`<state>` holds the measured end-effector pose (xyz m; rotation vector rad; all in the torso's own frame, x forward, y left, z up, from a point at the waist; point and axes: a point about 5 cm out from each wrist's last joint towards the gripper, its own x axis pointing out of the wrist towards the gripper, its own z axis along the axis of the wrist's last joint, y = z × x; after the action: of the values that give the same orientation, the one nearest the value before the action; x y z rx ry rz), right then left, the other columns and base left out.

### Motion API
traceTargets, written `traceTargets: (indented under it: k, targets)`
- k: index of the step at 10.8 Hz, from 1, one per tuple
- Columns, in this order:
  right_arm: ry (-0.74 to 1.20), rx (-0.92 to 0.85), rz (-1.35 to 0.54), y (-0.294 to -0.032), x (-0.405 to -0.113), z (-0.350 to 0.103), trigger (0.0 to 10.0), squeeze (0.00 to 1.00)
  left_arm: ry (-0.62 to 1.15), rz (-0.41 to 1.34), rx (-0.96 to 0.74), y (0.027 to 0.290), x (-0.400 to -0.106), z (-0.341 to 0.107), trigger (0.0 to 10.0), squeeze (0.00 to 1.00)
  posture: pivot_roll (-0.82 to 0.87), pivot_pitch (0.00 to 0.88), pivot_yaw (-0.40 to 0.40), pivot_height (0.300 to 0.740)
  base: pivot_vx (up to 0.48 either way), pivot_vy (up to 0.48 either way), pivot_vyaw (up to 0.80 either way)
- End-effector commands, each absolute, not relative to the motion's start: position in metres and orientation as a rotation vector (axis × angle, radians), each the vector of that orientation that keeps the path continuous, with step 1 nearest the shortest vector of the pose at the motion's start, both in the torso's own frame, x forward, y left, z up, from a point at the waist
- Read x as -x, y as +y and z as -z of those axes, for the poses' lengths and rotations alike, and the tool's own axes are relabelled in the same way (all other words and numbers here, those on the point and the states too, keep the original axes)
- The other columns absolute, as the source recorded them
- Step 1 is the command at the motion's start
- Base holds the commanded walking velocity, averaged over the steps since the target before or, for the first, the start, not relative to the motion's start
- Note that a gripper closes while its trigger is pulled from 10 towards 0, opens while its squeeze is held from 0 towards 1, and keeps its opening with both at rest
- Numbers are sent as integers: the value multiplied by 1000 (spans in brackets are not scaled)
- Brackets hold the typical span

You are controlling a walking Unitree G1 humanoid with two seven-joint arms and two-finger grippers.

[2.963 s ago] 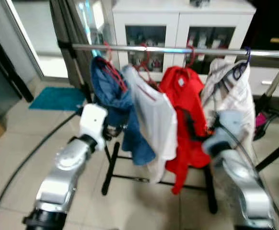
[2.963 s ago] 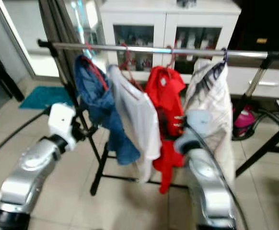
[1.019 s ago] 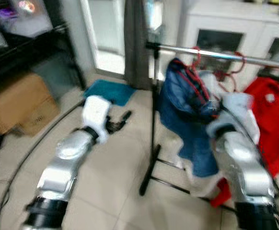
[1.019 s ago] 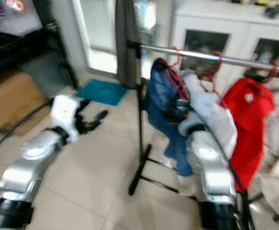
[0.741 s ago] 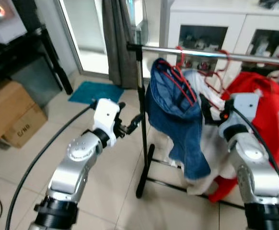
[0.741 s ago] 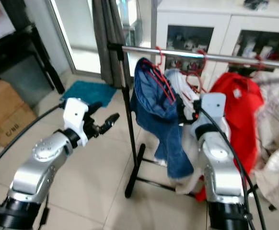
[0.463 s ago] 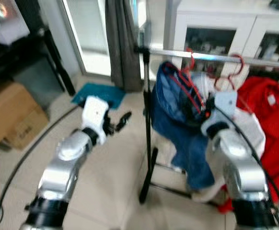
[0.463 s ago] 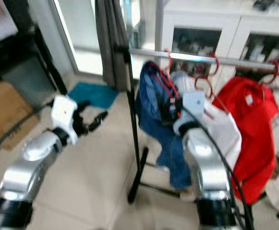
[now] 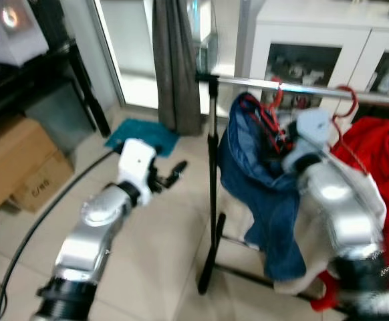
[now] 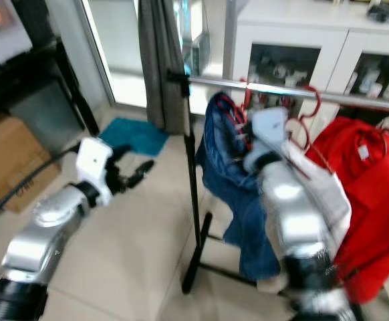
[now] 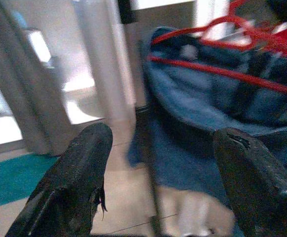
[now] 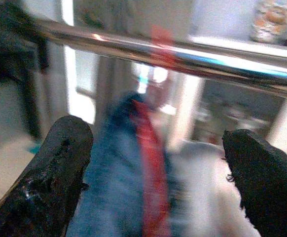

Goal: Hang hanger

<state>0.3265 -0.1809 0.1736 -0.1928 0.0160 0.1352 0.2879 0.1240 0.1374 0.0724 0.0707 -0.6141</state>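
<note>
1. Left eye view: a chrome rail (image 9: 295, 88) on a black stand (image 9: 211, 200) carries a red hanger (image 9: 269, 120) with a blue garment (image 9: 261, 180) draped over it.
2. The hanger hook sits over the rail near its left end.
3. The right gripper (image 12: 153, 163) is raised just below the rail, at the hanger; its fingers (image 12: 59, 163) are spread wide, with the red hanger and blue garment between them, untouched.
4. The left gripper (image 11: 158, 168) is held out over the floor tiles, left of the stand; its fingers (image 11: 79, 168) are spread apart and hold nothing.
5. Further along the rail hang a white garment (image 10: 318, 187) and a red shirt (image 10: 375, 194).
6. A cardboard box (image 9: 14, 167) and a teal mat (image 9: 144, 136) lie on the floor to the left.
</note>
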Motion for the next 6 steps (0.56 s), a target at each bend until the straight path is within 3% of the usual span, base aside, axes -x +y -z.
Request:
traceTargets:
  k: [1, 3, 4, 5, 6]
  targets:
    - [64, 219, -148, -184, -333, -174, 10000, 0, 58, 689, -82, 118, -285, -143, 10000, 0, -47, 0, 54, 740, 0, 0, 0]
    - [123, 272, -169, -193, -348, -177, 10000, 0, 64, 812, -106, 113, -276, -144, 10000, 0, -50, 0, 53, 740, 0, 0, 0]
    - [140, 237, -207, -195, -356, -179, 10000, 580, 80, 877, -139, 110, -272, -144, 10000, 0, -46, 0, 49, 740, 0, 0, 0]
    - [153, 233, -216, -196, -362, -181, 10000, 1000, 90, 905, -135, 110, -269, -144, 10000, 0, -43, 0, 42, 740, 0, 0, 0]
    - [176, 258, -200, -197, -371, -185, 10000, 1000, 103, 937, -139, 111, -266, -144, 10000, 0, -42, 0, 46, 740, 0, 0, 0]
